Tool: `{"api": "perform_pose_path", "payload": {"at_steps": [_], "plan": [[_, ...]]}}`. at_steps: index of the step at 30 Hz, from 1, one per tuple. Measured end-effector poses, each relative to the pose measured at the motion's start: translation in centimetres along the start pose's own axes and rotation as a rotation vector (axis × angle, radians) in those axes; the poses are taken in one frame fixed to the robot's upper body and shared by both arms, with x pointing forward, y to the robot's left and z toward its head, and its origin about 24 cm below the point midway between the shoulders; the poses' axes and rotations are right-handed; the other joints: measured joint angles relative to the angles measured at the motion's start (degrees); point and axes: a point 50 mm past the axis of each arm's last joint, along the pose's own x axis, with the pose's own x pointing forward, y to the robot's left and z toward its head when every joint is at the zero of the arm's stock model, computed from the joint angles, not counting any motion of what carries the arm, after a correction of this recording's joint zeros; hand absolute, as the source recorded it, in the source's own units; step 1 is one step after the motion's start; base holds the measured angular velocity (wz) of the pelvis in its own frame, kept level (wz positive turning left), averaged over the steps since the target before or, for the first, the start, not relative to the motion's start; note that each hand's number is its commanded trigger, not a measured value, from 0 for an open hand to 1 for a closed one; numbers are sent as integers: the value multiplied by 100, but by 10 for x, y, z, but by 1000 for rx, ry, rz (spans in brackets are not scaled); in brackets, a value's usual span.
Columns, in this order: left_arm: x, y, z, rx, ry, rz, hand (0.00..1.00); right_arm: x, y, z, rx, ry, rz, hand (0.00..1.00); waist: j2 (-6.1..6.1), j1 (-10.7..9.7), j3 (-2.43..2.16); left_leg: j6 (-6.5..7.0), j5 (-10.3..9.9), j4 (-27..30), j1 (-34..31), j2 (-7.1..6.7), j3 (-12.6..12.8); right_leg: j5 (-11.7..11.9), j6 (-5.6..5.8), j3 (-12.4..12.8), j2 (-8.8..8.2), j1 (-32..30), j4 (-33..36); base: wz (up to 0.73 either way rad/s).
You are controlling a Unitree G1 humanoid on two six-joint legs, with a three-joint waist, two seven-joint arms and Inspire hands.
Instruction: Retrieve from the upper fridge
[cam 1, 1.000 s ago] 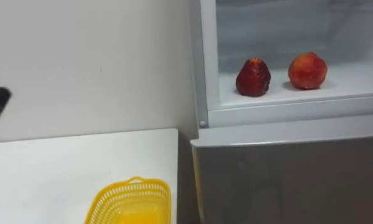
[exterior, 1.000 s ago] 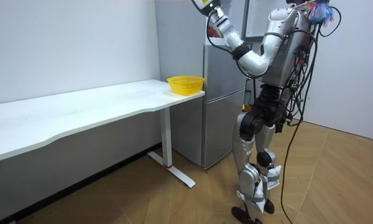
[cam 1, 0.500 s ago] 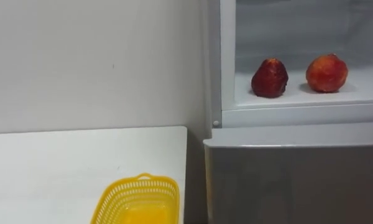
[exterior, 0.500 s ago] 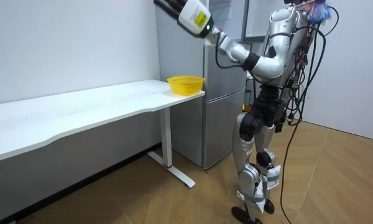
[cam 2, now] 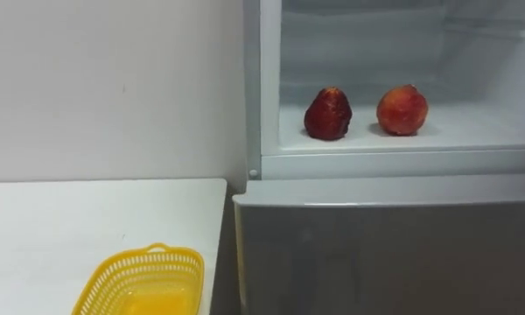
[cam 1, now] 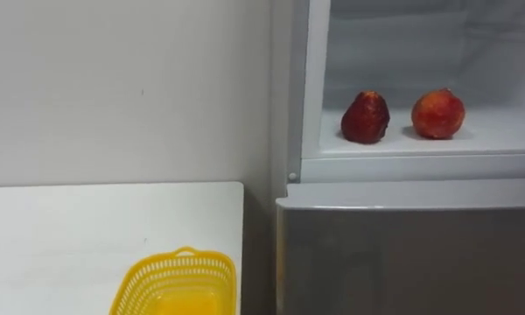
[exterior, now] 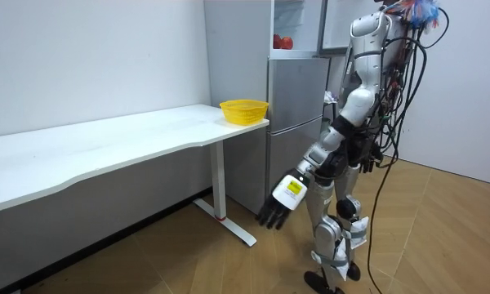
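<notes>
table (cam 1: 87,227): white top, butted up against the left side of the fridge (cam 1: 402,254), pretty much touching it.
basket (cam 1: 175,280): yellow plastic mesh one, sat on the table end closest to the fridge, just left of it and lower than the open compartment.
left hand (exterior: 273,214): hung way down in front of the fridge's lower half, arm stretched toward the floor, fingers loose and relaxed, holding nothing at all.
fridge: grey three-door unit. The upper compartment was open and the two lower doors were closed.
dark red fruit (cam 1: 365,117): sat on the white shelf (cam 1: 499,136) inside the fridge's upper compartment, over toward its left wall.
orange-red fruit (cam 1: 437,114): same fridge shelf, just to the right of the dark red fruit. They were close, but there was a small gap, so not touching.
robot: stood upright on the wooden floor (exterior: 441,245) right by the fridge front, on the room view's right of it. Neither fruit had left the fridge shelf yet.
</notes>
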Motion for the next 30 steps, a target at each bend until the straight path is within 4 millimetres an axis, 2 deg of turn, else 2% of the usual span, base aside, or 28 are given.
{"api": "perform_pose_path", "payload": {"at_steps": [3,8,13,16,20,26,30], "plan": [[0,-8,-6,41,40,-69,0,0,3,-1,-13,20,18,0,36,-71,9,0,0,1,-5,-2,5,0,0,7,5,0,-2,2],[0,-17,-9,140,59,-163,0,0,6,-5,-33,45,42,0,48,-72,5,0,0,-40,9,8,129,-1,0,95,19,-35,-10,-10],[0,-24,-14,270,113,-232,0,0,11,-5,-30,62,60,0,26,-103,-2,0,1,-47,0,5,270,-1,1,229,23,-71,12,-13],[-3,-29,-21,340,153,-280,0,0,18,-1,-35,73,76,0,-18,-228,-5,0,1,-46,-2,8,306,-3,6,254,19,-101,7,-5],[-2,-28,-23,386,176,-286,0,0,22,-4,-33,99,89,0,-52,-249,-13,0,2,-46,16,6,333,-10,18,286,14,-114,8,-5],[-2,-21,-30,637,190,-273,0,0,24,-10,-34,135,97,0,-125,-268,0,0,1,-45,121,-3,305,-26,30,323,11,-14,-10,-2],[-4,-22,-33,718,206,-292,0,0,25,-9,-42,141,98,0,-158,-263,4,0,1,-40,139,-2,308,-29,30,374,17,-11,-2,-1]]}}
